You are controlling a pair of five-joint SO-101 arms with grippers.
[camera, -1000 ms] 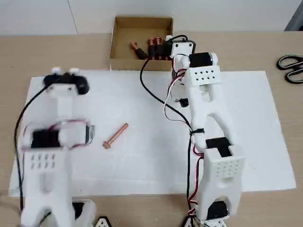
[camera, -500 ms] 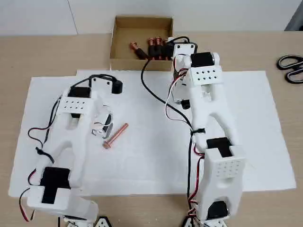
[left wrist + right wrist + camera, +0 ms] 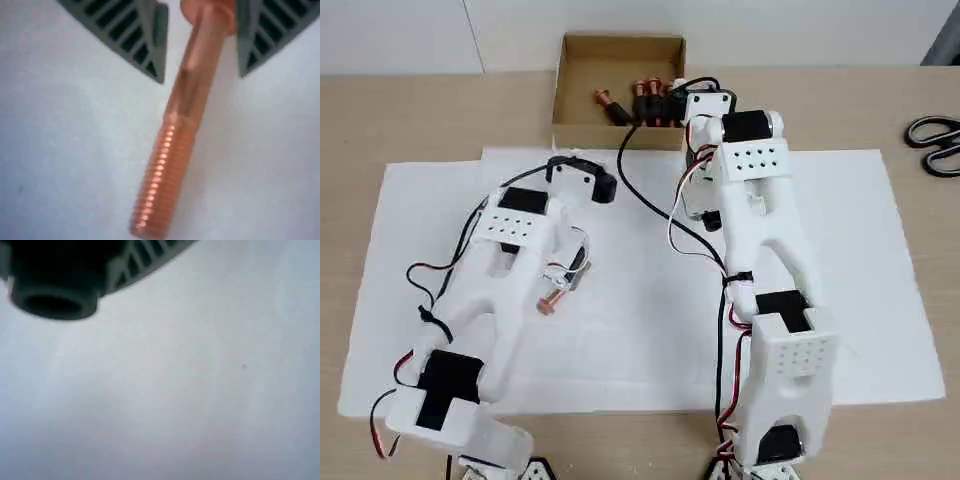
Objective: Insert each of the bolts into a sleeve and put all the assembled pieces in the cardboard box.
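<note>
Between the spread fingers of my left gripper lies the bolt, flat on white paper. Neither ribbed grey pad touches it. My wrist view gives the detail: a copper-coloured flanged head nearest my palm, then a smooth shank, then fine shiny threads running out past my fingertips. From above, the head pokes out from under that wrist.

My right gripper pinches a sleeve, a matte black tube with a round open mouth, against a ribbed grey finger just above the same smooth paper. In the high view the sleeve is a small dark spot under the arm.

Just beyond that gripper sits the cardboard box, with copper-and-black assembled pieces lying along its nearer wall. Scissors lie well off to its right.
</note>
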